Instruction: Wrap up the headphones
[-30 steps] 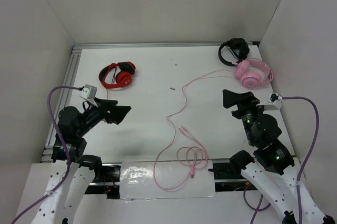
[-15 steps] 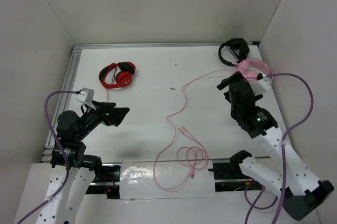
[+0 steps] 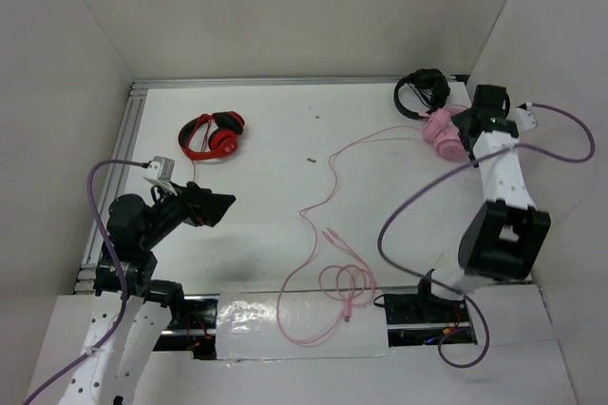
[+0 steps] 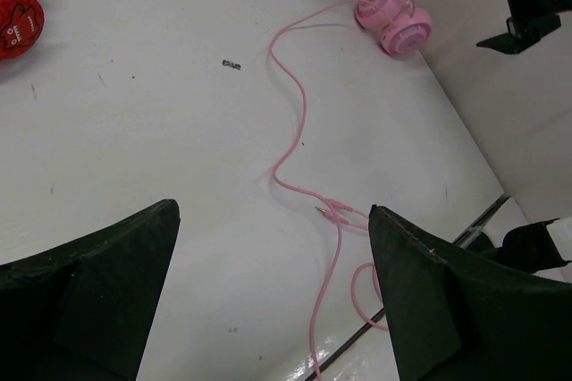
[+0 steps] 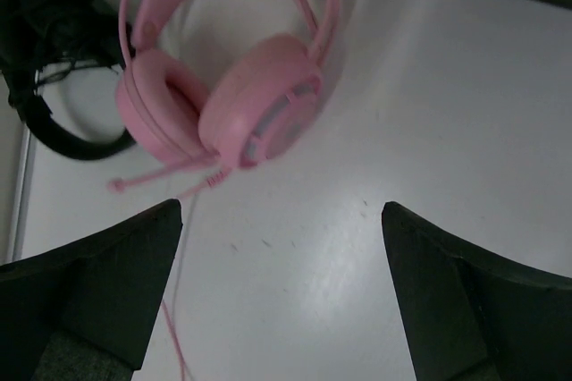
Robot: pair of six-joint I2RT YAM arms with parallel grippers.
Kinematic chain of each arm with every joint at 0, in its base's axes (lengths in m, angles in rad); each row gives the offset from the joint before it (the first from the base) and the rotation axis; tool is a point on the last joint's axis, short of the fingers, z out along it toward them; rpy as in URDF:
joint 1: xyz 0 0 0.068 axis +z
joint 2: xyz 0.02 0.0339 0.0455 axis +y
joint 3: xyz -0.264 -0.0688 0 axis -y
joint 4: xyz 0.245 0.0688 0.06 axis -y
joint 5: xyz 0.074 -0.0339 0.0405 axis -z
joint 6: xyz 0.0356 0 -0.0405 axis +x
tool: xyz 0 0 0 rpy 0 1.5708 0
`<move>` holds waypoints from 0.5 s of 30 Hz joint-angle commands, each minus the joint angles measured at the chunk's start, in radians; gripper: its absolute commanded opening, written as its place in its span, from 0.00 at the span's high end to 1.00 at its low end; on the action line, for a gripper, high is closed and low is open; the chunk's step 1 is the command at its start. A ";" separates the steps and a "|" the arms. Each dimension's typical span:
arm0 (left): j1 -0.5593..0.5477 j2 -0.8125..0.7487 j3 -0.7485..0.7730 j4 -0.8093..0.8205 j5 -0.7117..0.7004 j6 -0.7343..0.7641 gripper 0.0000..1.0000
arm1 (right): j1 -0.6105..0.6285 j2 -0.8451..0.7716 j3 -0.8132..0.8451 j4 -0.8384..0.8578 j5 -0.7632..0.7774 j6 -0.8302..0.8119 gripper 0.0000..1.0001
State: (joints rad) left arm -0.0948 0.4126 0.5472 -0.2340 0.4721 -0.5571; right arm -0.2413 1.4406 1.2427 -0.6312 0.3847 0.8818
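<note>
The pale-pink headphones (image 3: 445,134) lie at the far right of the table, also in the left wrist view (image 4: 393,19). In the right wrist view their cups and headband (image 5: 223,104) lie on their side. Their thin pink cable (image 3: 328,186) runs left, then toward the front edge into loose loops (image 3: 344,287). My right gripper (image 3: 468,123) hovers open just right of the headphones, and nothing is between its fingers (image 5: 281,211). My left gripper (image 3: 218,209) hangs open over the left side, far from the cable (image 4: 299,122), with nothing between its fingers (image 4: 271,211).
Red-and-black headphones (image 3: 212,135) lie at the back left. Black headphones (image 3: 422,91) sit in the back right corner, right behind the pink ones (image 5: 54,68). White walls close in the table (image 3: 275,139) on three sides. The right wall stands close to my right arm.
My right arm has swung from the near right out to the back right, ending over the pink headphones. The left arm has barely shifted. Both grippers stayed open.
</note>
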 commanded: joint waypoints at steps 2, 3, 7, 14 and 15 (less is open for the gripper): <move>-0.002 0.014 -0.006 0.024 0.017 -0.010 0.01 | -0.055 0.248 0.243 -0.094 -0.066 -0.014 0.00; 0.000 0.012 -0.009 0.025 0.023 -0.010 0.01 | -0.059 0.341 0.332 -0.116 -0.067 0.000 0.00; -0.002 0.009 -0.016 0.033 0.033 -0.004 0.01 | -0.081 0.490 0.468 -0.170 -0.070 0.061 0.00; -0.002 0.006 -0.016 0.027 0.011 -0.009 0.01 | -0.067 0.636 0.552 -0.191 -0.127 0.095 0.04; -0.002 0.006 -0.016 0.022 0.002 -0.010 0.01 | -0.062 0.641 0.546 -0.188 -0.121 0.097 0.08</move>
State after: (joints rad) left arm -0.0948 0.4232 0.5331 -0.2348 0.4770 -0.5564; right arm -0.3115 2.0659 1.7603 -0.7696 0.2722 0.9463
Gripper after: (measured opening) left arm 0.993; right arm 0.940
